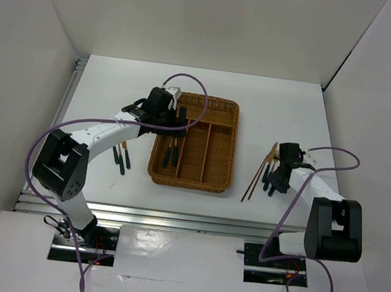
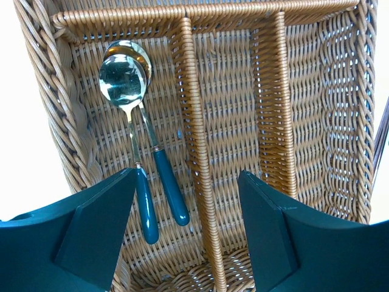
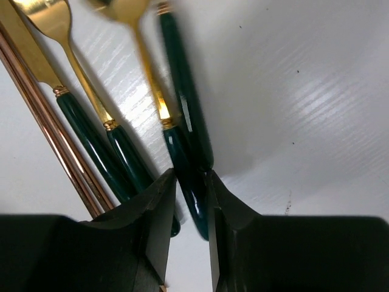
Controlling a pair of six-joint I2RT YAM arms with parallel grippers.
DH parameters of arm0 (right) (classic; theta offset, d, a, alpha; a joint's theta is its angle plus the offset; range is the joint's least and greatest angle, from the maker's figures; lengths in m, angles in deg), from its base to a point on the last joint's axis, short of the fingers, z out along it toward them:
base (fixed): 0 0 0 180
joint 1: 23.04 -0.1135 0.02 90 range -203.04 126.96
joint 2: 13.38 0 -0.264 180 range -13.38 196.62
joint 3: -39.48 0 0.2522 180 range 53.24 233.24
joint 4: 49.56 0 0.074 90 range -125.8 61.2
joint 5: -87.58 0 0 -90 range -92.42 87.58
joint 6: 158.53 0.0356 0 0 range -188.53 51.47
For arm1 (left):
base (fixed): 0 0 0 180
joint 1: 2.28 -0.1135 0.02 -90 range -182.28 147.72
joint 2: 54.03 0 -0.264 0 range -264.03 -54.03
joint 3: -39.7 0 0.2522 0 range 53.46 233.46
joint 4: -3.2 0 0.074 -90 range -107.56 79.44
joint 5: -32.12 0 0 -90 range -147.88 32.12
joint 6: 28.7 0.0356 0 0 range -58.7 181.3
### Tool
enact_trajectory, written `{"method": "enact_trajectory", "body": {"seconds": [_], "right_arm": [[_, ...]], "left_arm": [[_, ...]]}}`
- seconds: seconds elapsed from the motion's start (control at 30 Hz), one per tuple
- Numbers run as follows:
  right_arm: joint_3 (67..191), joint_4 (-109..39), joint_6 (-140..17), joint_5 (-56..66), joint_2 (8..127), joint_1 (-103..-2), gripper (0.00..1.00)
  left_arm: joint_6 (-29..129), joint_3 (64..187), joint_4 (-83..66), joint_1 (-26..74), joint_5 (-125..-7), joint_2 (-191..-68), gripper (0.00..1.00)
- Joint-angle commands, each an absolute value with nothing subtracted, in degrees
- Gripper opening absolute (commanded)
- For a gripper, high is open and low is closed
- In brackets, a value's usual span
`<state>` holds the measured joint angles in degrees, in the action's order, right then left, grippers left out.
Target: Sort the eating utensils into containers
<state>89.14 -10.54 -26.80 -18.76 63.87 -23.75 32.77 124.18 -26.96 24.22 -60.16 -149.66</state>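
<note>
lying in wicker tray [image 2: 70,115] left slot: two spoons [image 2: 124,79] | left tool [image 2: 187,176] wide | right tool [image 3: 191,182] closing on teal handle [image 3: 196,137]

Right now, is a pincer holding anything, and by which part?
The right pincer is closing on a gold-headed utensil's dark teal handle but holds nothing yet. The left pincer is open and holds nothing.

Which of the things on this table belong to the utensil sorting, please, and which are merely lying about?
Job: wicker tray; two spoons in it; loose cutlery left of it; chopsticks; gold-headed pieces beside the right hand, which is closing on one teal handle.
Lying about: purple cables only.
</note>
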Motion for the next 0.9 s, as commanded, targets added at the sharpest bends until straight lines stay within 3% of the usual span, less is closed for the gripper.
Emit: {"method": "enact_trajectory", "body": {"seconds": [0.0, 0.13, 0.3, 0.37, 0.5, 0.6, 0.73, 0.87], "right_arm": [[91.11, -12.06, -27.31, -18.06, 65.89, -23.4, 0.3], [91.12, -12.07, -27.84, -16.92, 67.03, -23.4, 0.23], [91.12, -12.59, -27.84, -15.78, 67.04, -23.4, 0.22], [91.12, -13.11, -28.37, -15.25, 67.04, -23.4, 0.33], [91.12, -13.12, -28.37, -14.73, 67.04, -23.4, 0.35], [91.12, -13.12, -28.37, -14.72, 67.57, -23.4, 0.25], [91.65, -13.12, -28.37, -14.72, 68.8, -23.4, 0.05], [93.4, -10.58, -27.84, -14.72, 68.02, -23.4, 0.0]], "left_arm": [[34.15, 125.53, -26.47, 24.09, -60.95, -150.35, 0.82], [34.15, 126.05, -27.0, 23.56, -60.95, -150.35, 0.82], [34.15, 126.05, -27.0, 23.56, -60.42, -150.35, 0.82], [34.15, 126.05, -27.0, 23.56, -60.42, -150.35, 0.82], [34.15, 126.05, -27.0, 23.56, -60.42, -150.88, 0.82], [34.15, 126.05, -27.52, 23.04, -60.42, -150.88, 0.82], [34.15, 126.05, -27.52, 23.03, -59.9, -150.88, 0.82], [34.15, 126.58, -28.14, 23.03, -59.28, -150.88, 0.82]]}}
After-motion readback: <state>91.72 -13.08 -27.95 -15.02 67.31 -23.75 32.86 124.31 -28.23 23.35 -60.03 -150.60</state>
